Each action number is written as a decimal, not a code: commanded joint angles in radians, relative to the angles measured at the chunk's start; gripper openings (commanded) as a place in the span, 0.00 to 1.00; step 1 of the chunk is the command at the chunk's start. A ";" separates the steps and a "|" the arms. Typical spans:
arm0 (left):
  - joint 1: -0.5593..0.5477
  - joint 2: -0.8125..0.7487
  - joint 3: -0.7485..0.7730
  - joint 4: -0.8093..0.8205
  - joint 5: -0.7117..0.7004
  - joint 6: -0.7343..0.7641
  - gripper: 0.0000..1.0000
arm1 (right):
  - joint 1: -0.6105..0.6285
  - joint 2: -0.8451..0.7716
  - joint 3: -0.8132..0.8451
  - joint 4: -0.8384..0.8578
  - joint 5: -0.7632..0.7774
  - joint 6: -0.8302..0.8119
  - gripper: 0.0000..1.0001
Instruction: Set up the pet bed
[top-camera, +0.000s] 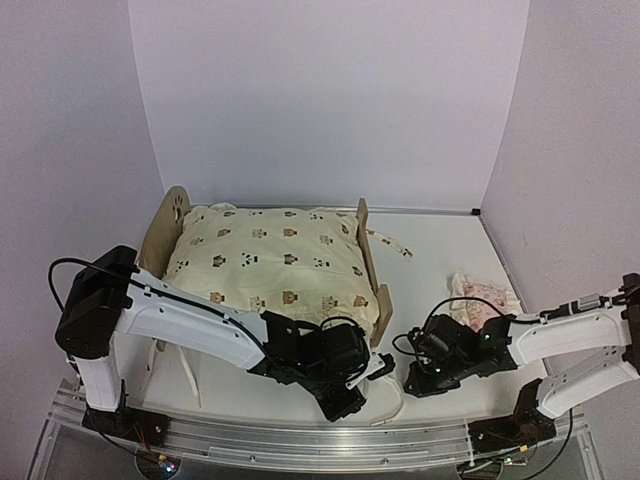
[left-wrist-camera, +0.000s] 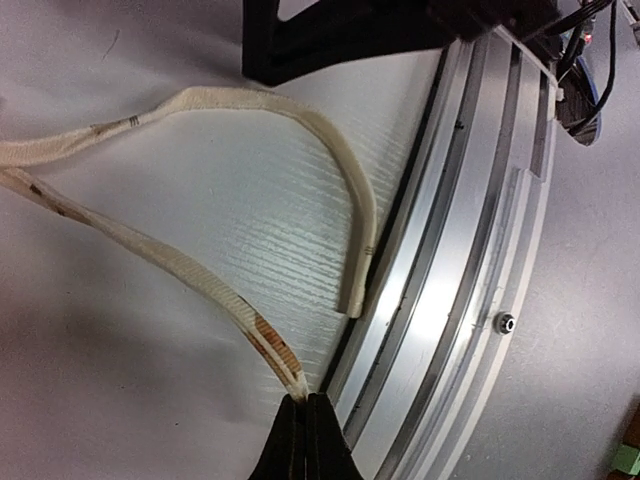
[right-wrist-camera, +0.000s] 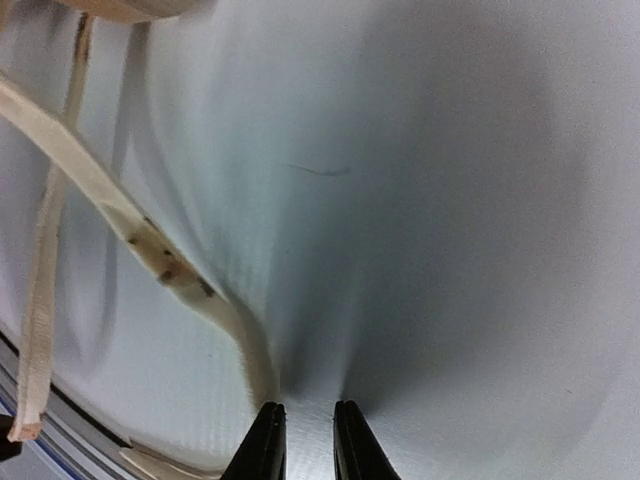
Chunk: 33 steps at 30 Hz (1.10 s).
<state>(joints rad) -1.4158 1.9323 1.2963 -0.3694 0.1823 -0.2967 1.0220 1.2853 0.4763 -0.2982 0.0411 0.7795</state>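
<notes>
We read the pet bed (top-camera: 366, 255) as lying on the left half of the desk (top-camera: 440, 250), its long axis running left to right in the top view, with the rounded headboard on the left and the flat footboard on the right. The animal-print cushion (top-camera: 270, 260) fills the frame. Both grippers sit in front of the bed's footboard end, so from either one the bed lies farther back and to the left.

The left gripper (left-wrist-camera: 305, 402) is the nearer, just off the footboard's near corner. It is clenched on the end of one cushion tie (left-wrist-camera: 190, 280), which trails back across the desk towards the bed. A second tie (left-wrist-camera: 365, 210) loops loose beside it, its end close to the aluminium rail (left-wrist-camera: 470, 250).

The right gripper (right-wrist-camera: 302, 408) is narrowly parted and grasps nothing; a tie runs right past its left finger. The pink pillow (top-camera: 482, 298) lies behind it.

We find no brand, label or legible writing, only printed animal faces and small brown marks on the ties.
</notes>
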 joint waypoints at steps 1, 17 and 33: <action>-0.004 -0.058 0.043 -0.003 0.022 -0.029 0.00 | 0.036 0.093 -0.012 0.127 -0.075 0.024 0.18; 0.006 -0.051 0.060 0.030 0.028 -0.078 0.00 | 0.099 0.014 0.079 0.086 0.006 0.025 0.13; 0.014 0.168 0.242 0.074 0.181 -0.083 0.41 | 0.099 -0.493 -0.023 -0.302 0.348 0.075 0.15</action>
<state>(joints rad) -1.4055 2.1012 1.5047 -0.3138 0.2869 -0.3794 1.1187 0.7991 0.4416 -0.5177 0.2892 0.8474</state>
